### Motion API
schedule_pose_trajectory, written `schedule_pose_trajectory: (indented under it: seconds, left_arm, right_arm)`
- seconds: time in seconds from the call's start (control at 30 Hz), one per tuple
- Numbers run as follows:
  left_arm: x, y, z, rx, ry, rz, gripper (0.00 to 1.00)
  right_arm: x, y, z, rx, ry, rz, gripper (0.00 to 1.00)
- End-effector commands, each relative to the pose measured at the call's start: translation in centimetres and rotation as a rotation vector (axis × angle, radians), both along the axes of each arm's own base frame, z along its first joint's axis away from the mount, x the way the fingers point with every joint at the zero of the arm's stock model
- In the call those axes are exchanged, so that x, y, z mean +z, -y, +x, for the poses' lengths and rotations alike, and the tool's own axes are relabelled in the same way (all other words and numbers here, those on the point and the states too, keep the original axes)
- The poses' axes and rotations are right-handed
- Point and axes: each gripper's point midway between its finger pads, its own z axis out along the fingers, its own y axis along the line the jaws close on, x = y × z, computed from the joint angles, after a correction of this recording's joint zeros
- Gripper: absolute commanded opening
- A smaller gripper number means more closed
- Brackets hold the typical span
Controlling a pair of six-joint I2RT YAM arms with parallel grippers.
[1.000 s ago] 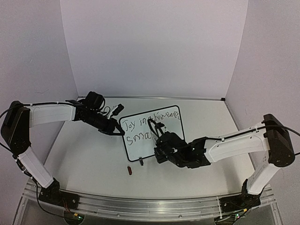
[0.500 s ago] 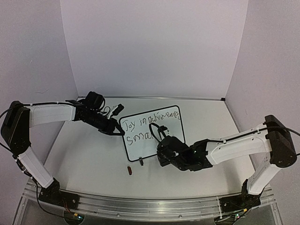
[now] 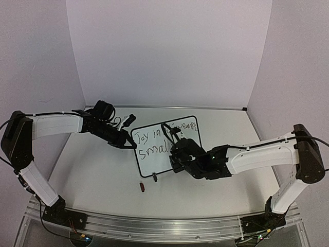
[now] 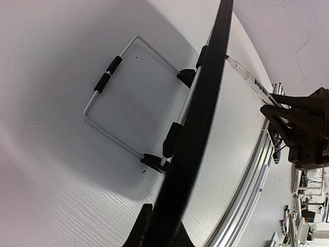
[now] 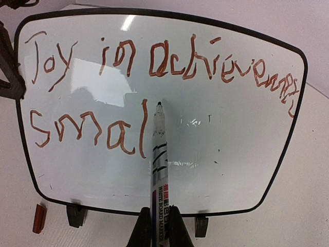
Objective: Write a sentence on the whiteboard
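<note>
The whiteboard (image 3: 151, 160) stands propped near the middle of the tabletop (image 3: 97, 175), leaning back on a wire stand (image 4: 110, 103), with its two clip feet (image 5: 75, 215) on the surface. Red writing on it reads "Joy in achievement" on the top line, its last letters cramped, and "smal" below.

The right arm (image 3: 257, 157) reaches in low from the right, elbow raised at the tabletop's edge and forearm stretched toward the board's lower right. The right gripper (image 5: 158, 234) is pinching a marker (image 5: 159, 170) by its barrel. The marker points up the board face, its tip just right of the "l"; I cannot tell whether it touches.

The left arm (image 3: 56, 125) stretches across from the left. The left gripper (image 3: 129, 144) is pressed together on the board's left edge, the black frame running between its fingers in the wrist view.

A red cap (image 3: 142, 187) lies on the tabletop just in front of the board's near left corner.

Compared with a second ago, the right wrist has shifted a little toward the far side, so it now covers more of the board's middle, and the "l" shows after "sma". The left arm, board and cap sit as they did.
</note>
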Motion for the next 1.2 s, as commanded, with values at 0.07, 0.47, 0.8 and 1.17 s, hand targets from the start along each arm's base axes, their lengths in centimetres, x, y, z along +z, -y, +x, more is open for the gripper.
schedule_pose_trajectory:
  seconds: [0.07, 0.47, 0.8, 1.17]
  left_arm:
    - [0.4, -0.6, 1.4, 0.042, 0.058, 0.051, 0.00]
    - [0.3, -0.6, 1.4, 0.041, 0.056, 0.052, 0.00]
    - [0.3, -0.6, 1.4, 0.041, 0.056, 0.052, 0.00]
    - [0.2, -0.6, 1.4, 0.042, 0.052, 0.051, 0.00]
  right_arm:
    - [1.8, -0.6, 1.6, 0.000, 0.032, 0.033, 0.00]
    - [0.6, -1.2, 1.6, 0.030, -0.002, 0.038, 0.00]
    - [-0.5, 0.2, 0.5, 0.009, -0.046, 0.068, 0.00]
    - [-1.7, 0.8, -1.2, 0.001, -0.075, 0.075, 0.00]
